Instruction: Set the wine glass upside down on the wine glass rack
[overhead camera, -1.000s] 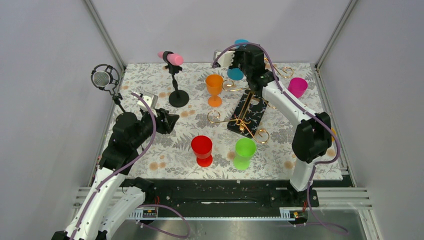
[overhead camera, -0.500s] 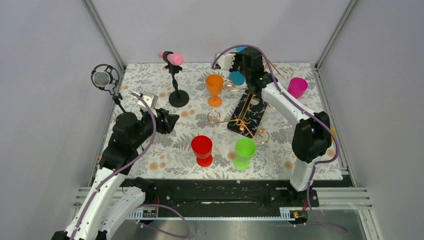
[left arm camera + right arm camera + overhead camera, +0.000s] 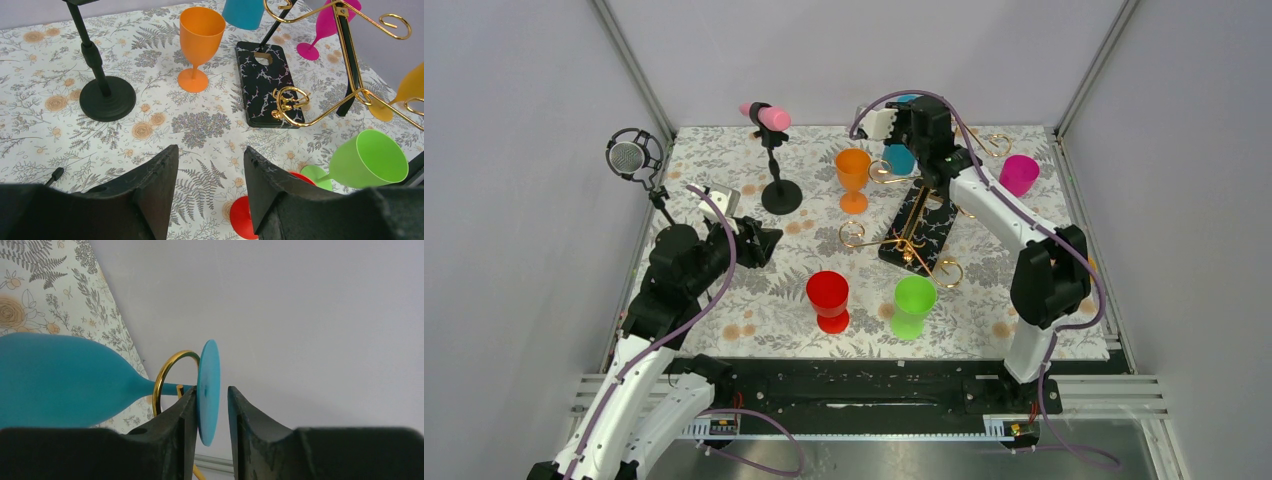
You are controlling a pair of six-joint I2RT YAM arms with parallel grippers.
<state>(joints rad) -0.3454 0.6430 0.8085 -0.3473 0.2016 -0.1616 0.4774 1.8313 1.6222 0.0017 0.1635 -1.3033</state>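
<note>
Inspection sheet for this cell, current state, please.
Surface: floral cloth, flat.
Job's things: blue wine glass foot uppermost, stem in a gold loop of the wine glass rack.
Clutter: orange glass, red glass, green glass, magenta glass, yellow-orange glass; pink microphone, caged microphone.
Grippers: left gripper open, empty; right gripper straddles the blue foot, clamp unclear.
Cables: purple cables along both arms.
Surroundings: grey walls, metal frame posts.

Teal wine glass (image 3: 65, 380), gold rack (image 3: 350, 60) w/ black white-veined base (image 3: 265, 85), floral-print cloth (image 3: 50, 125), orange glass (image 3: 201, 35), green glass (image 3: 370, 160), magenta glass (image 3: 325, 27).
</note>
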